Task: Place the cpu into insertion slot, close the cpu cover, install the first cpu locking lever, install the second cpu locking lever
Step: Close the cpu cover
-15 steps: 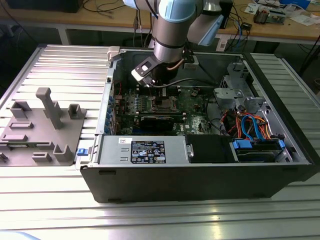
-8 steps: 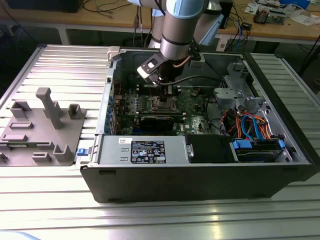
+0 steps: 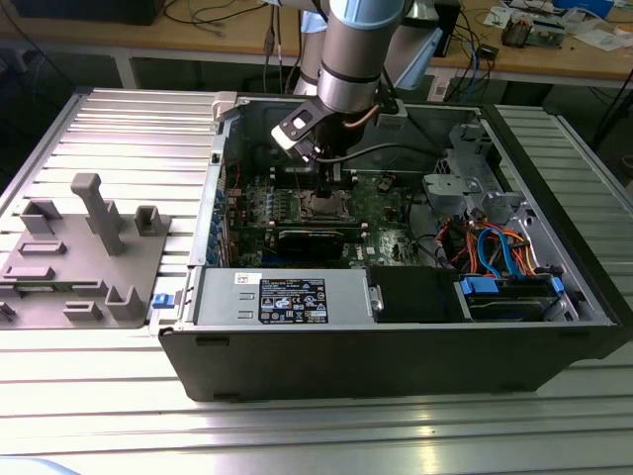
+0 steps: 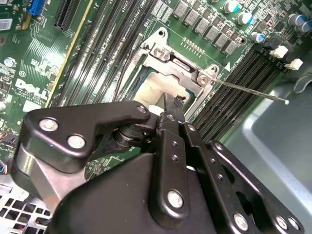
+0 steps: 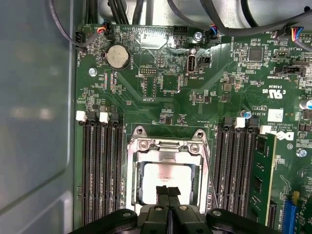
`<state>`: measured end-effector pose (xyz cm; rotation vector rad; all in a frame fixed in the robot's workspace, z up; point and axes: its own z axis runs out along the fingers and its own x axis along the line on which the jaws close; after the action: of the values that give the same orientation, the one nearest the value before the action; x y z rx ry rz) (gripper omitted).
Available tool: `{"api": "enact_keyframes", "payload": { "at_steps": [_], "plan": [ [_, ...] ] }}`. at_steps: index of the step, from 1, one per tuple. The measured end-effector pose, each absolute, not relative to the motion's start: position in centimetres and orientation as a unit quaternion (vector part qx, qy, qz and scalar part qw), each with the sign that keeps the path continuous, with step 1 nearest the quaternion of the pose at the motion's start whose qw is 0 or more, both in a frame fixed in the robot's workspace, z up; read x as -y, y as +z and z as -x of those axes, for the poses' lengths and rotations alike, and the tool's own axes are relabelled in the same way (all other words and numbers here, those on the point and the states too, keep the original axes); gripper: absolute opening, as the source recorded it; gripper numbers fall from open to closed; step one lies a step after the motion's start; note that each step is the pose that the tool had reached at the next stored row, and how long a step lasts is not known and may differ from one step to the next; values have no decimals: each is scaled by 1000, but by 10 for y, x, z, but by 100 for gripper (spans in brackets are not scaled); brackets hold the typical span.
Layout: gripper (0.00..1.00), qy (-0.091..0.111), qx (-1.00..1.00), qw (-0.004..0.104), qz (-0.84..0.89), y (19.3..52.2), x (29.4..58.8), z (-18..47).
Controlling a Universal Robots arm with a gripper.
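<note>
Landmark: insertion slot, on the green board inside the open computer case.

- Exterior view's left of the slot, well apart and outside the case: grey moulded fixture lying on the ribbed metal counter.
- Nearer the camera than the slot, inside the case wall: silver power supply with a label.
- At the slot: the arm comes down from above, and the pincer hangs right over it.
- In both wrist views I read the pincer as clenched, its two black fingers pressed together with nothing between them.
- The fingertips sit at the top face of the cpu. I cannot tell if they touch it.
- The cpu lies seated in the slot, silver top up.
- The cpu cover appears to lie flat on the slot, its window framing the chip.
- Just beside the slot's edge: one thin wire locking lever, angling away from the slot with its tip free.
- Flanking the slot: long black memory slots.
- Exterior view's right of the slot, well apart: blue and orange cables.
</note>
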<state>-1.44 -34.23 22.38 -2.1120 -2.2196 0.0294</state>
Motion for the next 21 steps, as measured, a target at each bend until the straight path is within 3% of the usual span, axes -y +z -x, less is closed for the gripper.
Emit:
{"api": "enact_keyframes", "payload": {
  "at_steps": [21],
  "plan": [
    [11, 10, 724, 39, 689, 253, 342, 14]
  ]
}}
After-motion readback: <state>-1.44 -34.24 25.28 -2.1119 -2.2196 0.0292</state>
